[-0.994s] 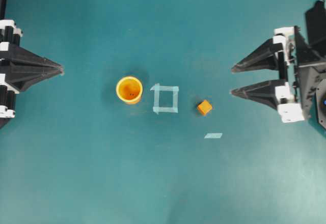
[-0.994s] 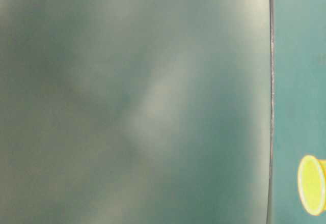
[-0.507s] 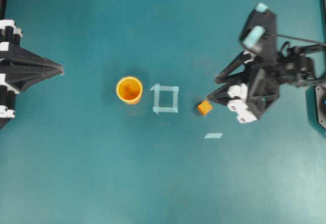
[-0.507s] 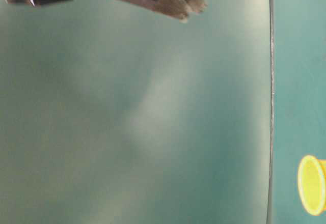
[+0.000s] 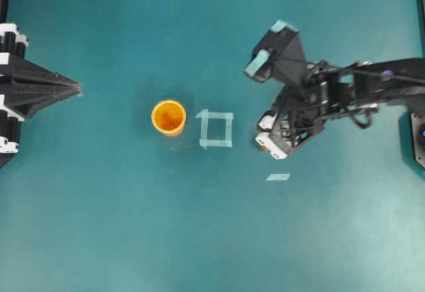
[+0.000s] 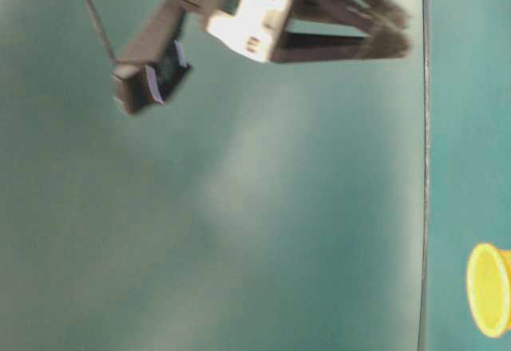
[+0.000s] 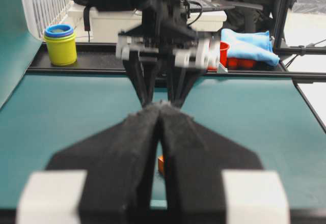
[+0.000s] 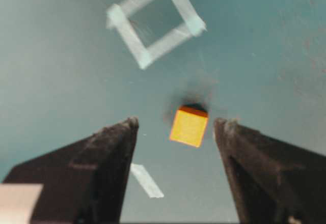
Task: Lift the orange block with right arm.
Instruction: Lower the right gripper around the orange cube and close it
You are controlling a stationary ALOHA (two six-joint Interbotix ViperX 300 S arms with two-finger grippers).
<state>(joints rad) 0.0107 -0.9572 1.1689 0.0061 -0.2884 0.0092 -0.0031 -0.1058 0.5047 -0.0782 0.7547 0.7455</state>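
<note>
My right gripper (image 8: 175,127) is wide open, with the orange block (image 8: 189,126) sitting on the bench (image 8: 265,56) between its fingers.

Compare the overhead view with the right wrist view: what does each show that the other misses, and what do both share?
Only overhead: the yellow-orange cup, the left hand shut to a point, and the right forearm. Only right wrist: the orange block plainly between the open right hand's fingers, touching neither. Both share the tape square, the loose tape strip and the teal table.
</note>
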